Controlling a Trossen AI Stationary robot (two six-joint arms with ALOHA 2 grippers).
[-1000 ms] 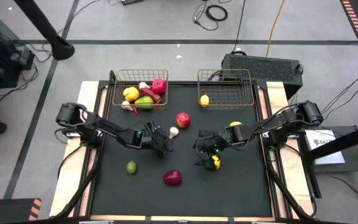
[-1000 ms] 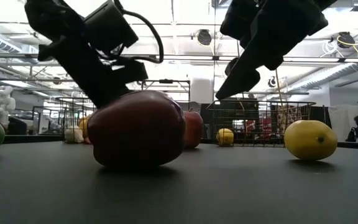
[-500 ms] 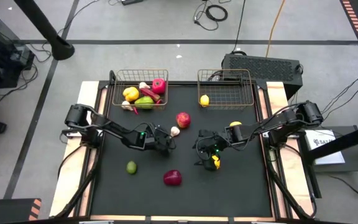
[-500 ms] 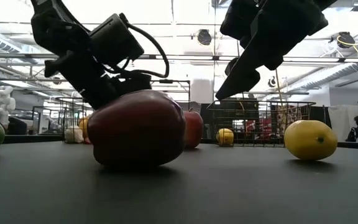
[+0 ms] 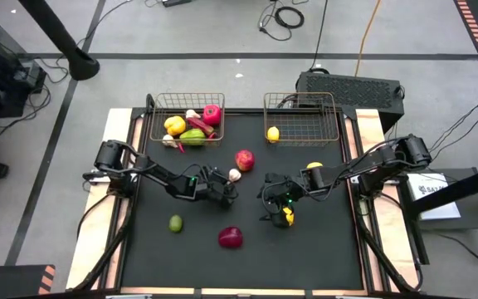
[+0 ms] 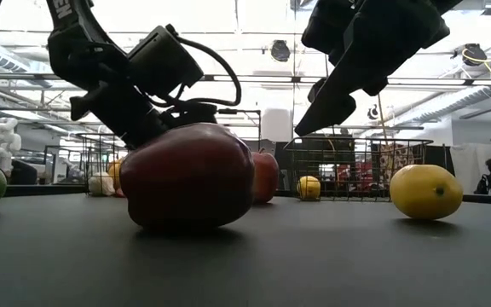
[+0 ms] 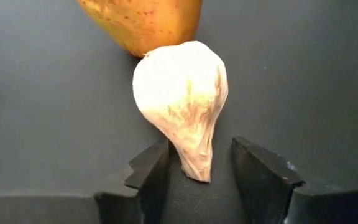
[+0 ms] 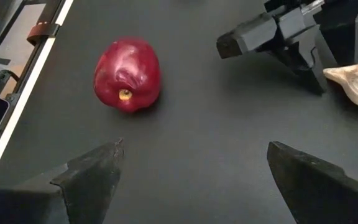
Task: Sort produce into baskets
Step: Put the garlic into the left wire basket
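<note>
Left wrist view shows the left tool (image 7: 201, 180) spread around the garlic's (image 7: 182, 99) thin stem, not yet pinching; I'd push further onto the bulb before closing. Just beyond the garlic sits a red apple (image 5: 244, 159), so lift straight up. Past the apple, the left basket (image 5: 158, 101) stands reachable. Right tool (image 5: 279, 208), spread wide, waits beside the garlic
</note>
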